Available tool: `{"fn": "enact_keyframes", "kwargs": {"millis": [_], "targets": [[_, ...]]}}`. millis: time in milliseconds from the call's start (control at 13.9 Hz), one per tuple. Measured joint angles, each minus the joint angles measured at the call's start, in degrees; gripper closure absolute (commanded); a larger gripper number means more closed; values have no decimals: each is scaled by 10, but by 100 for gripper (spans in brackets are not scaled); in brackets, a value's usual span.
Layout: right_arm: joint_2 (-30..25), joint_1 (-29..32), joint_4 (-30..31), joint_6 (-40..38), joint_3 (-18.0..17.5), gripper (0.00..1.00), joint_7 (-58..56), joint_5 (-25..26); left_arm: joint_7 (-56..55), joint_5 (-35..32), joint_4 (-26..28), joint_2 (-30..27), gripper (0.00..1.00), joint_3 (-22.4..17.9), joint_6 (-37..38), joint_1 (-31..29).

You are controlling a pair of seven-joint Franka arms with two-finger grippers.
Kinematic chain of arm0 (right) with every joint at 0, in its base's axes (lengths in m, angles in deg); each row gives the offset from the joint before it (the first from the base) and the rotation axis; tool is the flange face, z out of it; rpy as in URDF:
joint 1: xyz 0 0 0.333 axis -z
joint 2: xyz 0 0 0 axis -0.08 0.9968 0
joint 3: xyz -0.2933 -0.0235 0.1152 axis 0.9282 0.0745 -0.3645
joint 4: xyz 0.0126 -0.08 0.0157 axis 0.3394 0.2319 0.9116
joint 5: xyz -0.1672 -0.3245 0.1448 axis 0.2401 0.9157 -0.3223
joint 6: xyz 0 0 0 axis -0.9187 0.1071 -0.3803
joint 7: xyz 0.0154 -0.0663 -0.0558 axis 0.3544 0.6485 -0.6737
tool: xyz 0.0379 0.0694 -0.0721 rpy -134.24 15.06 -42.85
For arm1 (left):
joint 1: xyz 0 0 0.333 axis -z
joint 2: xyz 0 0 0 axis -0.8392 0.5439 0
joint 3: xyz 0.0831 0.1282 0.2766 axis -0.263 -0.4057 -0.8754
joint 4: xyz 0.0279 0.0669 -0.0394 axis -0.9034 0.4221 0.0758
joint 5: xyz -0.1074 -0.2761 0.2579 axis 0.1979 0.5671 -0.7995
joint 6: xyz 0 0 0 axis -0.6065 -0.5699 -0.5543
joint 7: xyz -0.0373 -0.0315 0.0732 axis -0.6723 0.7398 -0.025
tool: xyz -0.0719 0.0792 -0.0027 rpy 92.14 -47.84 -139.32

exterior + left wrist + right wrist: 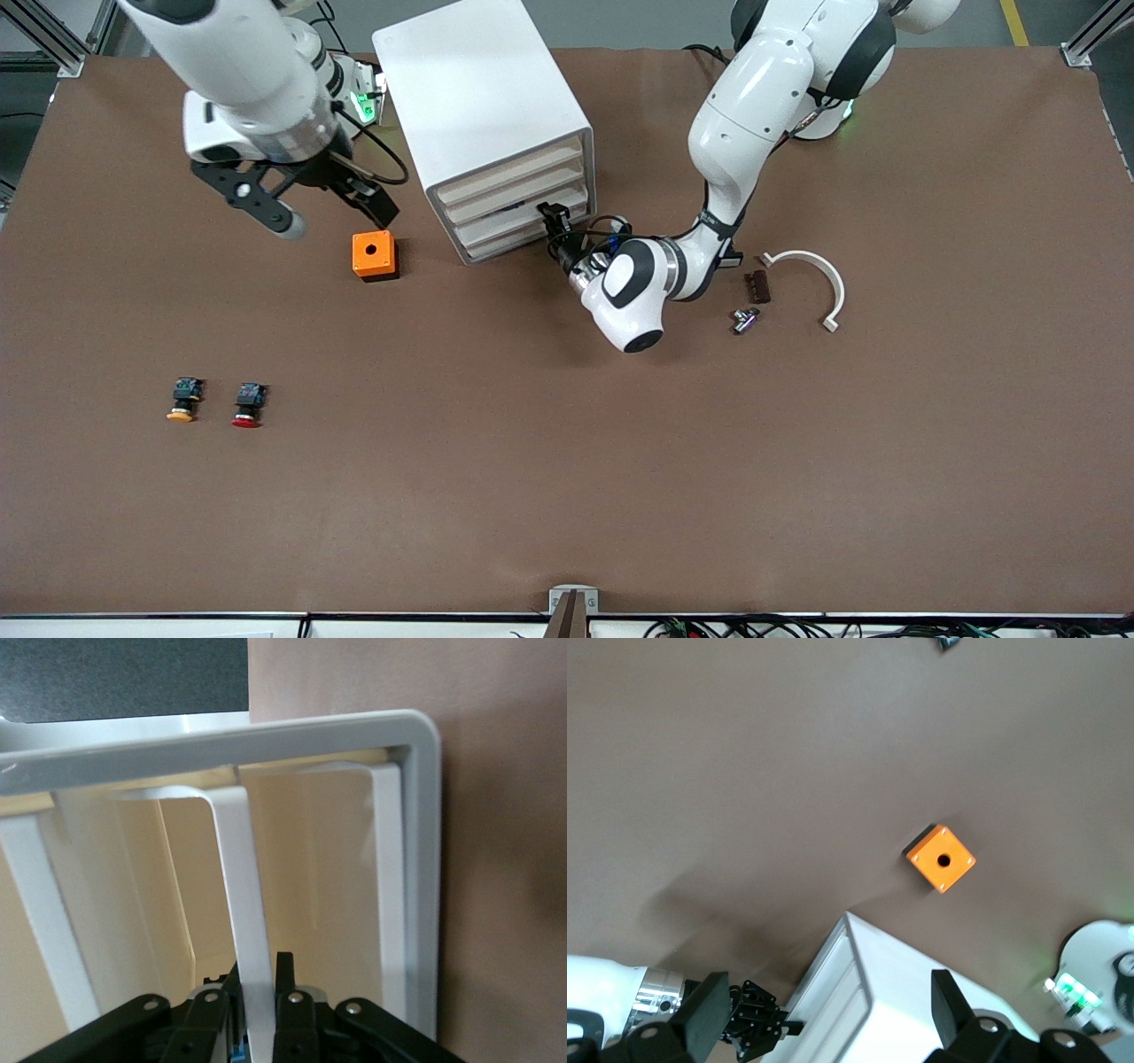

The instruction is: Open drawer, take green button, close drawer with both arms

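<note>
Left tool (555, 215): clamped on drawer (523, 223) front lip, cabinet (483, 106) face.
Right tool (332, 213): apart, moving above surface (567, 461) by orange box (373, 255).

Glossy white plastic cabinet (478, 97) on matt brown table (567, 461).

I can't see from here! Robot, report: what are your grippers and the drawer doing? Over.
Left gripper shut on drawer handle at the cabinet front. Right gripper open, moving high up near the orange box. Drawer not pulled out yet. Nothing in the way.
</note>
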Motion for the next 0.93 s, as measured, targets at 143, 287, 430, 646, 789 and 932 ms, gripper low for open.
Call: {"fn": "enact_keyframes", "kwargs": {"millis": [143,287,430,646,789,932], "targets": [[19,-17,1,11,0,0,44,0,0,-7,-11,0,100,-9,2,-10],[41,-38,3,29,1,0,98,0,0,-13,-19,0,100,-13,5,-31],[67,-66,4,57,1,0,174,0,0,-14,-25,0,100,-23,10,-50],[110,-100,5,94,0,0,277,0,0,-14,-39,0,100,-42,13,-55],[140,-113,5,117,1,0,322,0,1,-14,-45,1,100,-50,14,-56],[168,-125,6,140,1,0,340,0,6,-14,-50,1,100,-59,16,-56]]}}
